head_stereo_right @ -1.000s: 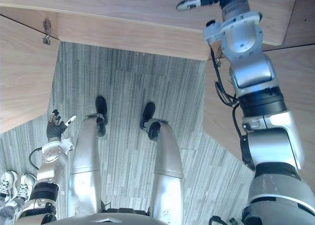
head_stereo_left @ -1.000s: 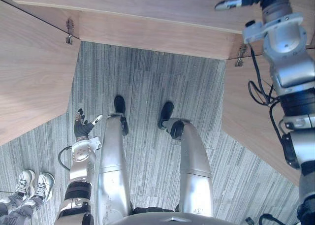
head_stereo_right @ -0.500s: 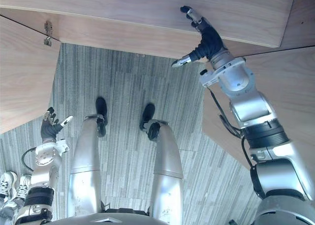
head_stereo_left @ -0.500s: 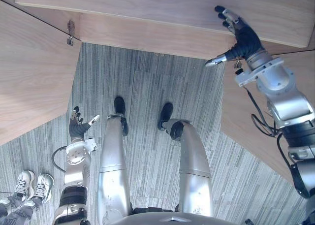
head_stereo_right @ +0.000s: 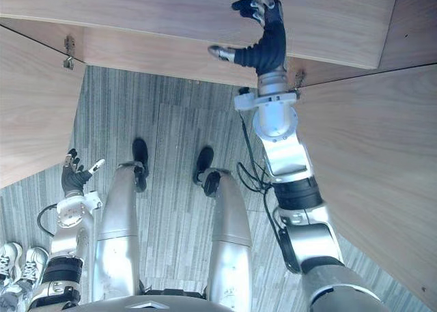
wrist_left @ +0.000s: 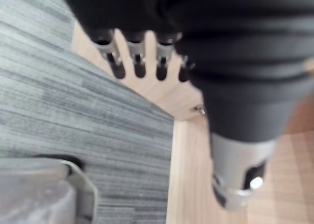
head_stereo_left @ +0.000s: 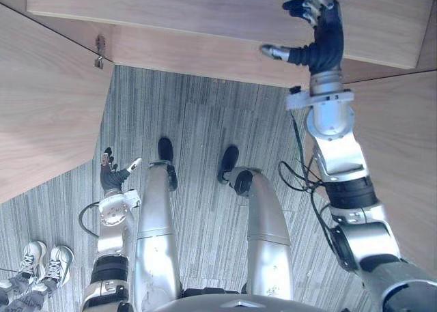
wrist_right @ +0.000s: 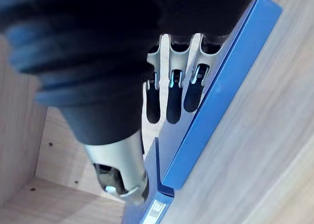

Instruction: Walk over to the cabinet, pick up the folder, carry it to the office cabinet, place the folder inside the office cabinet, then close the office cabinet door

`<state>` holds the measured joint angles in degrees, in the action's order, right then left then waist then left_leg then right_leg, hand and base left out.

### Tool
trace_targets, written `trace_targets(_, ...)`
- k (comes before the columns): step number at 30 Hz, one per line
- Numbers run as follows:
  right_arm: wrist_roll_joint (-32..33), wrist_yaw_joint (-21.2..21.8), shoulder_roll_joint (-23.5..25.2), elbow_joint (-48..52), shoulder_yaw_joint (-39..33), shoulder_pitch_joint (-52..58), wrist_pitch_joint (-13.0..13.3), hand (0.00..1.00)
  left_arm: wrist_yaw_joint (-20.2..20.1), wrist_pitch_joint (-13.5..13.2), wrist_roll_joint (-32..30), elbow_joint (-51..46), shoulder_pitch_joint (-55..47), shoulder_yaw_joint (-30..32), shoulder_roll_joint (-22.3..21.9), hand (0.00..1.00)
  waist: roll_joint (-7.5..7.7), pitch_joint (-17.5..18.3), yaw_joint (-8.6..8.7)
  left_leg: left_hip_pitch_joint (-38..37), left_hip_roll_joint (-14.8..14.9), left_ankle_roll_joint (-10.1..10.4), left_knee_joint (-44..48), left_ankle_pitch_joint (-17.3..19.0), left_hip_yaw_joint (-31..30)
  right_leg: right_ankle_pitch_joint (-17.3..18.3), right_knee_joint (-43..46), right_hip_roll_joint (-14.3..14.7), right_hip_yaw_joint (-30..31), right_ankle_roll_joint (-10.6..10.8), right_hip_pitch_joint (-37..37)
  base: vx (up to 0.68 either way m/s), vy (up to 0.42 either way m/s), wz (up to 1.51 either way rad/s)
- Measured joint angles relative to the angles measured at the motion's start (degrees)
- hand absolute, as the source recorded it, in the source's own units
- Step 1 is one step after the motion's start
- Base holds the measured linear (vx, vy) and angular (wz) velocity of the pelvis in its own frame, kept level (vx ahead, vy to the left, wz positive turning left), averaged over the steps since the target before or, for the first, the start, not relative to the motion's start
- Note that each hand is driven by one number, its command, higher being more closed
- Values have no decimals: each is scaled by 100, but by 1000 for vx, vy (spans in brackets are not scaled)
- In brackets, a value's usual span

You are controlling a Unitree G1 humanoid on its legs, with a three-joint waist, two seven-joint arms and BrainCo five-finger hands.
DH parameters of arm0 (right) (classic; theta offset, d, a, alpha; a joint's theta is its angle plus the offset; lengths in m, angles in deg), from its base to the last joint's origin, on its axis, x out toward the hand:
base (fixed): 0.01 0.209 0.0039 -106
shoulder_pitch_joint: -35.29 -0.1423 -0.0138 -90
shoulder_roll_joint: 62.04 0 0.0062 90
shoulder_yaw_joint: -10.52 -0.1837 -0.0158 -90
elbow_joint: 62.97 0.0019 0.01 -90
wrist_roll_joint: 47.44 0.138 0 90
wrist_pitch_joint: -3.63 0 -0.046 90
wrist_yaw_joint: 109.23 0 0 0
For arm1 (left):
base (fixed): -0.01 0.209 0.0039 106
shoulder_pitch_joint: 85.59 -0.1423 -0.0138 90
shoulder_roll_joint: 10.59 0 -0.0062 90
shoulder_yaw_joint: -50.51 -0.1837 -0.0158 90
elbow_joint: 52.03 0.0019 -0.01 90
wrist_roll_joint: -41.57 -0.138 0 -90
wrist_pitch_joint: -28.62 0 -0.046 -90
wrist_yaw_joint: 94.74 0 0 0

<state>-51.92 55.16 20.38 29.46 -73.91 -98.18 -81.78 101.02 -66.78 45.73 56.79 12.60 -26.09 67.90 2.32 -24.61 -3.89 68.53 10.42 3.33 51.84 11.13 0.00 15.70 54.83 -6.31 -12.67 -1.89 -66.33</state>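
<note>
Grey striped carpet [head_stereo_left: 205,128] underfoot, wood cabinet [head_stereo_left: 205,11] ahead with both doors swung open. Far left: a person's shoes [head_stereo_left: 42,263] on the carpet, then left door [head_stereo_left: 41,100]. Left hand [head_stereo_left: 111,177] low at the side, well apart from the cabinet, fingers [wrist_left: 138,62] straight and slightly spread, holding nothing. Further right: right hand [head_stereo_left: 321,42] raised against the cabinet's upper part, thumb out to the side, fingers [wrist_right: 172,94] partly bent and close together, lying along the face of the blue folder [wrist_right: 222,87]. Folder standing on edge on a wood shelf inside, not gripped; contact with the fingertips impossible to tell. Far right: right door [head_stereo_left: 403,162] just beside the raised arm. Risks, as judgement: bent fingers shoving the folder sideways and tipping it flat; a closing thumb catching only the thin edge, so a slip; forearm clipping the right door on any swing outward.
</note>
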Motion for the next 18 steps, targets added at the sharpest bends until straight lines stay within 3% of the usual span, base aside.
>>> trace_targets(8,-41,-243,296,-625,-6,-656,-99,100,123,-6,3,91,40,-1,-123,0,24,-44,-89,96,-62,0,2,-1,-33,42,65,-64,-10,15,-92,-4,16,4)
trace_targets(18,19,-488,317,-1384,-60,-1330,-107,100,178,-83,14,263,123,2,-108,0,7,-238,-158,274,-199,-4,115,0,-164,156,258,-209,-100,20,-192,-5,20,9)
